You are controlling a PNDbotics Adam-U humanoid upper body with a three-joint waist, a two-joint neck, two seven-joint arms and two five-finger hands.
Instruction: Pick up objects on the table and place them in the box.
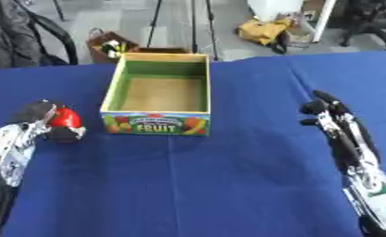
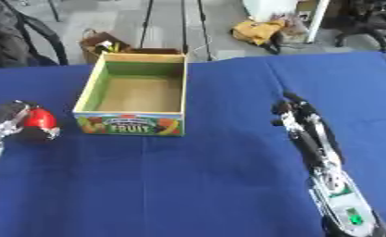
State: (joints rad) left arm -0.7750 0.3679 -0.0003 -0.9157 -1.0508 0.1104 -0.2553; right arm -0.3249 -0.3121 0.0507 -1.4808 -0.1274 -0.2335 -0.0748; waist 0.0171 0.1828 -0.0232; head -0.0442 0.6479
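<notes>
Curling round a red fruit [image 1: 65, 117], the left robot hand [image 1: 43, 121] sits left of the fruit box [image 1: 156, 122] on the blue tabletop [image 1: 196, 185]. The right robot hand [image 1: 335, 121] hovers at the right with fingers straight, holding nothing.

Left hand [image 1: 43, 121] low at left, fingers curled in a grasp; right hand [image 1: 332, 118] extended, fingers relaxed.

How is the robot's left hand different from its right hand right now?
The left robot hand is curled around a red ball; the right robot hand holds nothing, its fingers fairly straight. The left robot hand sits left of the box; the right robot hand is off to the box's right, over bare blue cloth. Both are black and silver and both are outside the box.
</notes>
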